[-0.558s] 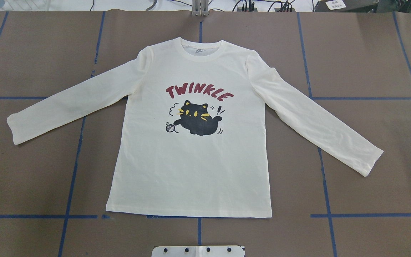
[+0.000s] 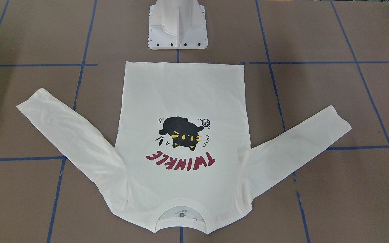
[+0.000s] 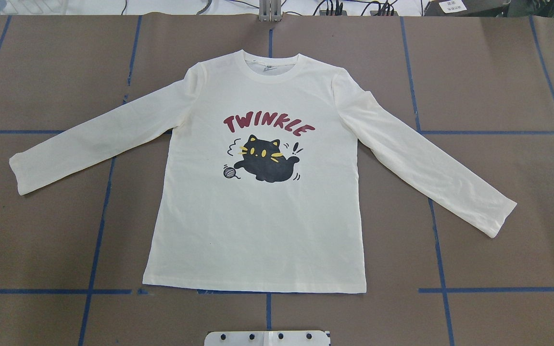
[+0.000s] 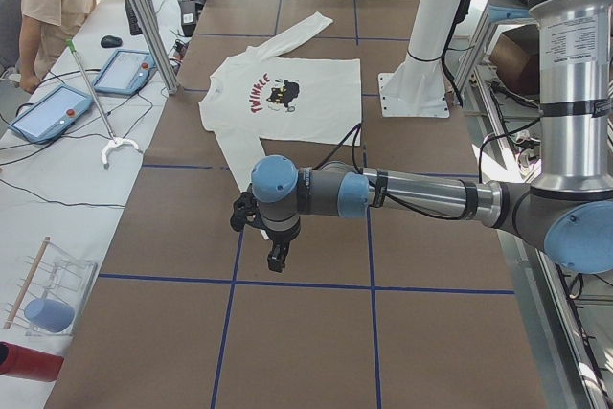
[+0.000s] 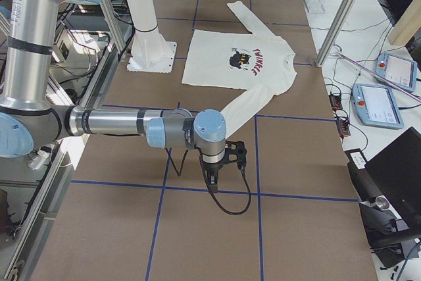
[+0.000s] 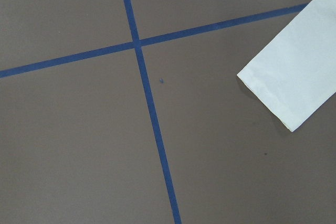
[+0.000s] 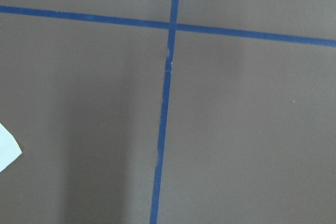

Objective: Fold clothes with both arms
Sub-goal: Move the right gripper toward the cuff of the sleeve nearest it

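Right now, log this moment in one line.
shirt: flat, print up, unfolded | left arm: above table by cuff | right arm: likewise | jaws: unclear

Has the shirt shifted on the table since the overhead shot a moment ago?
No. In the overhead view the T-shirt lies as before: its hem along the same blue tape line, both cuffs unmoved.

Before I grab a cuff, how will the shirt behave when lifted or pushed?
Likely floppy: the T-shirt lies thin and flat, so a lifted cuff would probably trail its sleeve limply. Being thin cloth, probably light for its size. Pushed, it would likely bunch rather than slide whole on the table.
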Motion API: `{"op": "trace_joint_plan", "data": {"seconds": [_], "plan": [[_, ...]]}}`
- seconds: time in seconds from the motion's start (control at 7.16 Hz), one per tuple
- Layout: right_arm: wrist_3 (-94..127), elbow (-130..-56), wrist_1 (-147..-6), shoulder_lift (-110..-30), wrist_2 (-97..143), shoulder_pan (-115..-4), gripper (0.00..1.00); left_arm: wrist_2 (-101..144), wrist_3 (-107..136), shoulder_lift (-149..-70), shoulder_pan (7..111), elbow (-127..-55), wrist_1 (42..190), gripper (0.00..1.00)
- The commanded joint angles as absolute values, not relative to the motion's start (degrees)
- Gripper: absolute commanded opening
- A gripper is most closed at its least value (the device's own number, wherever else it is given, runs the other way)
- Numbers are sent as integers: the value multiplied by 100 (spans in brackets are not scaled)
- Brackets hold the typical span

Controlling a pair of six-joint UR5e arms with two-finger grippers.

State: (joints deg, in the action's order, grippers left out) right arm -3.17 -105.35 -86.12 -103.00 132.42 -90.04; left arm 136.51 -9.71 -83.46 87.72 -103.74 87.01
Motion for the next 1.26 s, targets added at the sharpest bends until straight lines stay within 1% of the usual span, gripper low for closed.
{"op": "trace_joint_plan", "data": {"seconds": [0.0, 0.14, 0.28, 0.42, 0.56, 0.7, 0.84, 1.12], "plan": [[-308, -10521, -7127, -10231, 13184, -8790, 100, 13343, -923, -8428, 8763, -10485, 8858, 100], [-290, -10364, -6710, -10048, 13218, -8789, 100, 13185, -653, -8803, 8771, -10442, 9364, 100], [-290, -10188, -6663, -10020, 13358, -8789, 100, 13010, -415, -8868, 8815, -10476, 9987, 100], [-316, -9943, -6645, -10002, 14212, -8789, 100, 13051, -570, -8816, 8824, -10311, 10567, 100], [-151, -9958, -6088, -10054, 14351, -8798, 100, 13060, -519, -8833, 8816, -10240, 10608, 100], [738, -10002, -5873, -10037, 14344, -8589, 100, 13069, -519, -8833, 8824, -10291, 10608, 100], [1791, -10106, -5227, -10089, 14283, -8117, 100, 13069, -510, -8833, 8824, -10292, 10608, 100], [4022, -10116, -3559, -10395, 13068, -6583, 100, 13069, -510, -8842, 8815, -10309, 10617, 100]]}}
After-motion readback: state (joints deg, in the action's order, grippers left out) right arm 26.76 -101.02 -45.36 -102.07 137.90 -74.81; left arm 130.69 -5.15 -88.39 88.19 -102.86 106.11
